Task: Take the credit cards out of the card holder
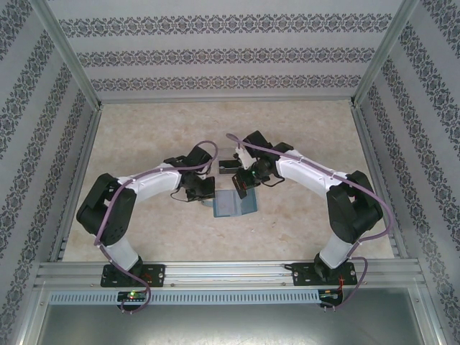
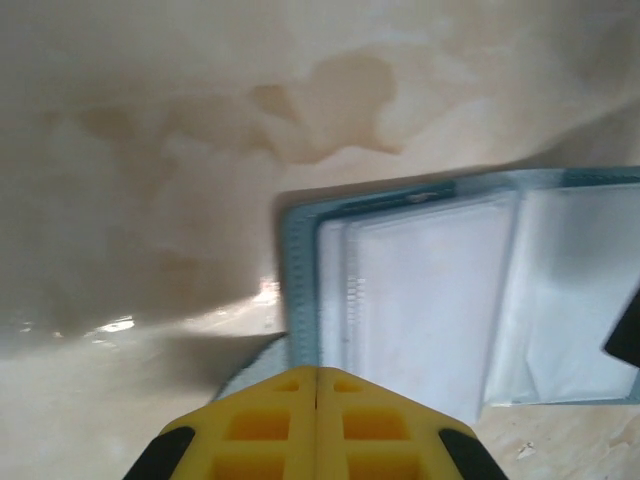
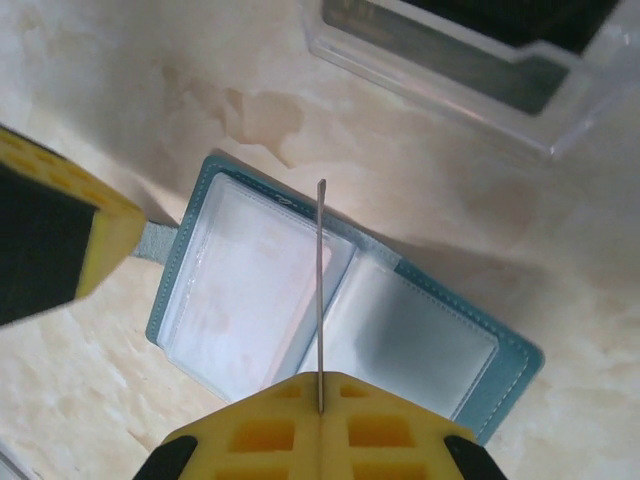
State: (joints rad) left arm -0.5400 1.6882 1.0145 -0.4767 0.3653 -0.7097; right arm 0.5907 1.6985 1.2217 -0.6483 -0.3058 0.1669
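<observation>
One card [image 3: 321,290] is pinched upright and edge-on between the closed fingers of the right gripper [image 3: 320,380], clear of the holder [image 3: 420,345] and hanging above its middle fold. The holder lies open and flat on the table [image 3: 120,100], near the middle between the two arms, with a clear box [image 3: 440,75] just beyond it. The left gripper [image 2: 316,372] is closed with nothing between its fingers, and its tip is moving just above the tab [image 3: 158,240] on the holder's edge, not pinning it down.

What could go wrong, as I judge it:
- The card is held by a narrow strip along one edge, so a quick swing toward the box could make it pivot or slip out; it would then land back on the holder.
- If the left gripper is not holding the tab down, the light holder could slide or fold shut during another pull.
- The cloudy pockets [image 3: 250,290] make it hard to tell whether any card is left inside, so one could be missed; the left side shows a faint pinkish tint, but I cannot say it is a card.

Count: one holder, one card in hand, one box. The box holds something dark; how many pieces I cannot tell
</observation>
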